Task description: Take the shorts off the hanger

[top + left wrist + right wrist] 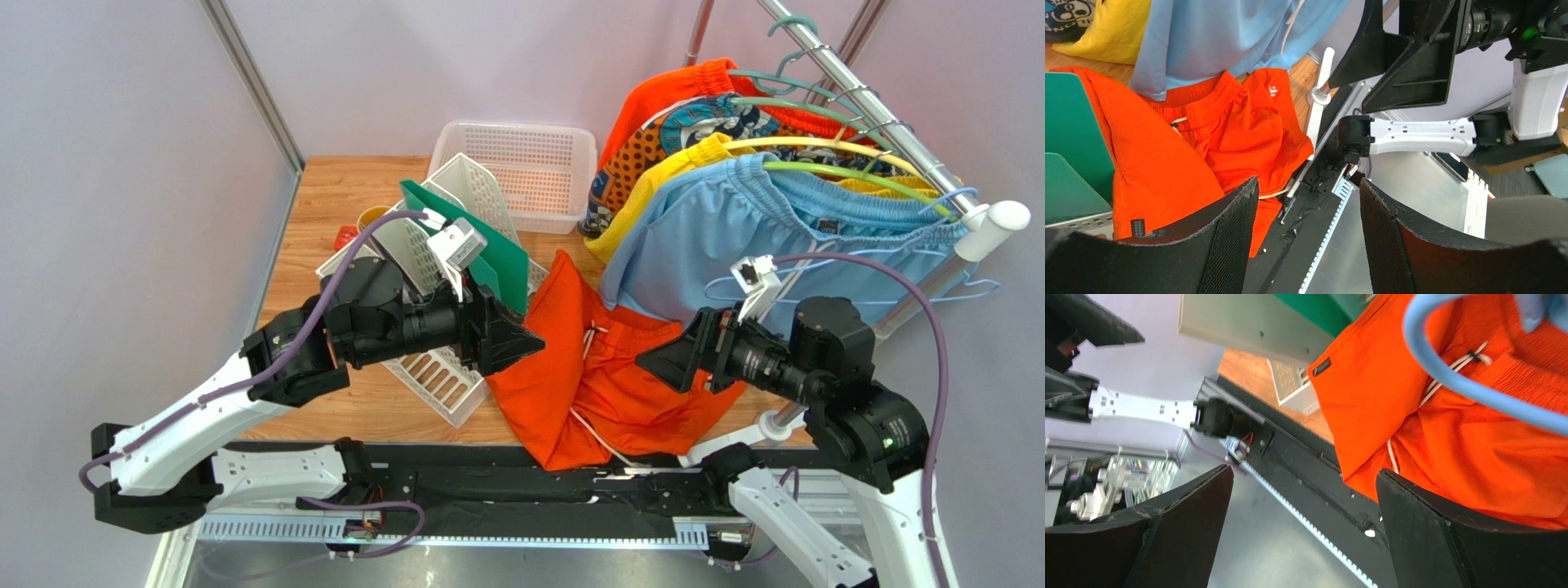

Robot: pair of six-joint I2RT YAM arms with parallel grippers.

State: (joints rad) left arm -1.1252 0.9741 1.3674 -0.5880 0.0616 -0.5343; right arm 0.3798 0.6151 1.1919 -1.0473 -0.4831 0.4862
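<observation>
A bright orange pair of shorts (601, 374) lies crumpled on the table's near edge, white drawstring showing, off any hanger. The light blue shorts (736, 227) hang from the rail (859, 104) at right, draping down to the orange pair. My left gripper (521, 337) hovers open at the orange pair's left edge. My right gripper (662, 358) is open just right of it, under the blue pair. In the left wrist view, the orange shorts (1229, 135) lie beyond the empty left gripper (1308, 190). In the right wrist view, a light blue hanger (1462, 386) crosses above the orange shorts (1425, 429) and the empty right gripper (1304, 474).
A yellow pair (681, 165) and an orange-and-teal patterned pair (656, 135) hang behind the blue one. A white basket (528, 159) stands at the back. A white rack (429, 374) holding a green board (472, 239) sits under the left arm.
</observation>
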